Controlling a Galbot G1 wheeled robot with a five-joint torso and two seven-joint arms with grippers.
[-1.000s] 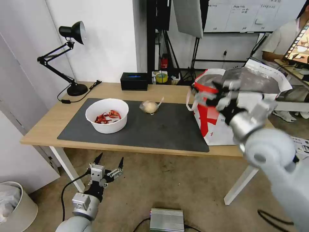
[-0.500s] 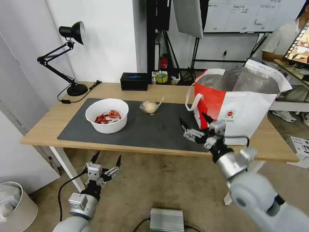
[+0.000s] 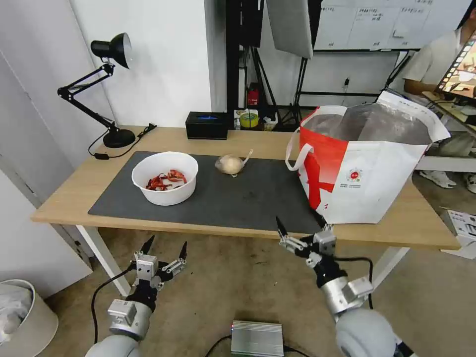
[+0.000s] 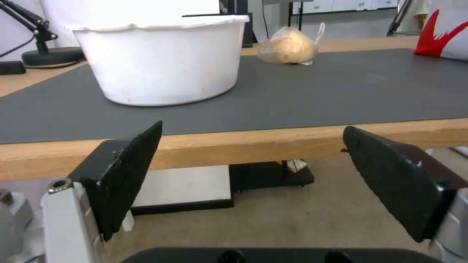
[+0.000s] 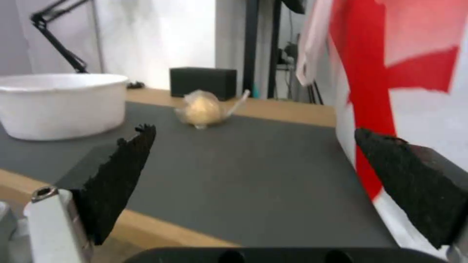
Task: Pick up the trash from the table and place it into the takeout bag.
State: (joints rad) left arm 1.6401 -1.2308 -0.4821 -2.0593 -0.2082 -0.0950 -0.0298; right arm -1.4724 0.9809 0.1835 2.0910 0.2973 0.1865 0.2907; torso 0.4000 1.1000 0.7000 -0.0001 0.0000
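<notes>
On the table's [image 3: 64,198] dark mat stand a white bowl [image 3: 164,177] of red scraps and, behind it to the right, a clear bag with a beige lump [image 3: 230,163]. The takeout bag [image 3: 367,168], white with a red panel and foil lining, stands open on the table's right end. Both grippers are held in front of the table's front edge, empty. My left gripper [image 3: 167,243] is open in front of the bowl [image 4: 161,62]. My right gripper [image 3: 297,225] is open near the takeout bag's [image 5: 390,65] front corner, facing the beige lump [image 5: 201,109].
A black desk lamp [image 3: 111,64] and a black box [image 3: 207,125] sit along the table's back edge. On the floor lie a silver box [image 3: 257,338] near my base and a white bin [image 3: 22,317] at the left. White table legs [image 3: 101,258] flank the grippers.
My right arm dropped from the takeout bag's mouth, down past its front, to the table's front edge, open and empty. The left gripper barely shifted.
</notes>
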